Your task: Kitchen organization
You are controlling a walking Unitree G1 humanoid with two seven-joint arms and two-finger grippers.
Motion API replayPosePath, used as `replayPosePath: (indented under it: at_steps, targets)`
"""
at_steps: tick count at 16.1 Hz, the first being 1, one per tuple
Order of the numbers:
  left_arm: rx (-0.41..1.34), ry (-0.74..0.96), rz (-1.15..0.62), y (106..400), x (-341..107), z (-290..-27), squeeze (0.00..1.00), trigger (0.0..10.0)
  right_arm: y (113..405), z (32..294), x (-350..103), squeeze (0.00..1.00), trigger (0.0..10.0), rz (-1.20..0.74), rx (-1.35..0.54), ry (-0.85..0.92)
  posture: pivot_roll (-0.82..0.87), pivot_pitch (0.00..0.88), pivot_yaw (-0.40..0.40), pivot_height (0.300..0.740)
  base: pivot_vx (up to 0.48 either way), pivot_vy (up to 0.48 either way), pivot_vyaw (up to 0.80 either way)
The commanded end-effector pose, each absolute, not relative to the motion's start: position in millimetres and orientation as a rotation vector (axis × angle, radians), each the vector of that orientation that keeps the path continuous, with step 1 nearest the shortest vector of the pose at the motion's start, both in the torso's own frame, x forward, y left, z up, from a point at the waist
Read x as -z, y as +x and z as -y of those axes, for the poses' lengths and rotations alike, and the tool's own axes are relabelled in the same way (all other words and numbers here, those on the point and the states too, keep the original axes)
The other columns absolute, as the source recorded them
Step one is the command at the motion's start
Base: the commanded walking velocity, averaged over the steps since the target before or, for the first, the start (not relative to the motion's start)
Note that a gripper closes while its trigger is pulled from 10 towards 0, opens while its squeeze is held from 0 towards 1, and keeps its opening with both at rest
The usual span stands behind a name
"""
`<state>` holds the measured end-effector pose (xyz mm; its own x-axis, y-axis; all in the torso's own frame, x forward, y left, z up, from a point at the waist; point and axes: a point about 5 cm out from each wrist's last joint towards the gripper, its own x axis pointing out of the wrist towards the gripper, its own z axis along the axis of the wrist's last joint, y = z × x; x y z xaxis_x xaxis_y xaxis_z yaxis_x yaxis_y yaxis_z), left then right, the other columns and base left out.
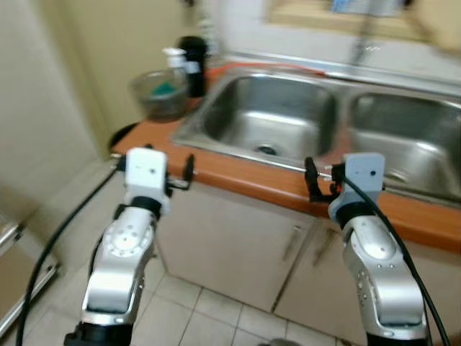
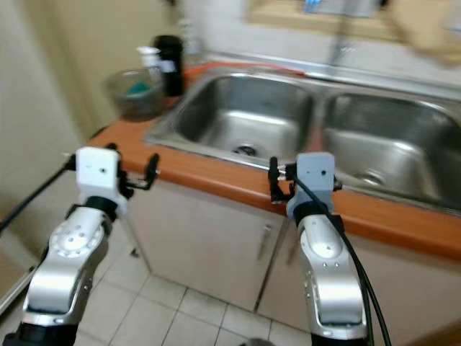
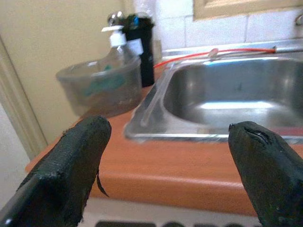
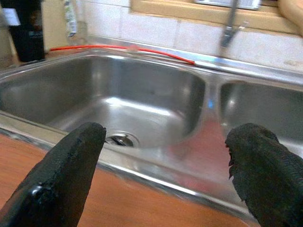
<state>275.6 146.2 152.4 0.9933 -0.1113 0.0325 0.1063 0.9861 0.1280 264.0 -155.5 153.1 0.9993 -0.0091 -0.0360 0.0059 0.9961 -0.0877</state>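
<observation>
**Both arms raised at the sink counter**

I am holding both arms up before the orange counter. The left gripper is facing the counter's left corner, fingers spread wide, nothing between them. The right gripper is hovering at the counter edge, facing the left basin of the double sink, fingers spread too, nothing held.

I am seeing a clear bowl with something teal inside sitting on the counter left of the sink. Just behind it are standing a pump bottle and a black bottle. A red cord is running along the sink's back rim. Cabinet doors are showing below the counter.
</observation>
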Motion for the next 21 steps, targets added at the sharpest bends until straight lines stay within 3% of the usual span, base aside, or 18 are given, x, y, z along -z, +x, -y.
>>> replayPosePath:
  at_steps: [1,5,6,8,11,12,17,21]
  targets:
    - [0.107,0.121,0.037,275.8,-152.5,-145.6,0.22,10.0,264.2,157.1,-157.1,1.0,10.0,-0.03,-0.01,-0.077,-0.01,0.0,0.047,0.74,0.0,0.0,-0.8]
    - [0.086,0.122,0.08,275.1,-155.5,-145.0,0.24,10.0,263.8,156.1,-165.7,1.0,10.0,0.037,-0.002,-0.08,0.0,0.0,0.039,0.74,0.0,0.0,-0.8]
    - [0.02,0.025,0.141,274.2,-161.3,-144.8,0.25,10.0,264.9,152.9,-169.8,1.0,10.0,0.085,-0.023,-0.084,0.0,0.0,0.038,0.74,0.0,0.0,-0.8]
    - [0.066,0.064,0.089,272.7,-155.9,-142.2,0.26,10.0,264.8,146.0,-165.7,1.0,10.0,0.035,-0.104,-0.092,0.0,0.0,0.041,0.74,0.0,0.0,-0.8]
    - [0.086,0.034,0.021,269.9,-147.7,-147.5,0.21,10.0,264.7,151.3,-161.2,1.0,10.0,0.004,-0.035,-0.138,0.0,0.0,0.044,0.74,0.0,0.0,-0.8]
    - [0.074,0.036,0.038,269.2,-148.4,-150.4,0.0,10.0,264.2,150.2,-160.6,1.0,10.0,-0.001,-0.047,-0.17,0.0,0.0,0.04,0.74,0.0,0.0,-0.8]
    - [0.061,0.059,0.062,269.9,-150.5,-146.7,0.0,10.0,268.4,149.8,-160.5,1.0,10.0,-0.025,-0.065,-0.191,-0.01,0.0,0.014,0.74,0.0,0.0,-0.76]
    - [0.068,0.096,0.082,270.7,-151.6,-143.0,0.0,10.0,271.7,152.5,-162.9,1.0,10.0,-0.032,-0.056,-0.191,-0.02,0.0,0.013,0.74,0.0,0.0,-0.26]
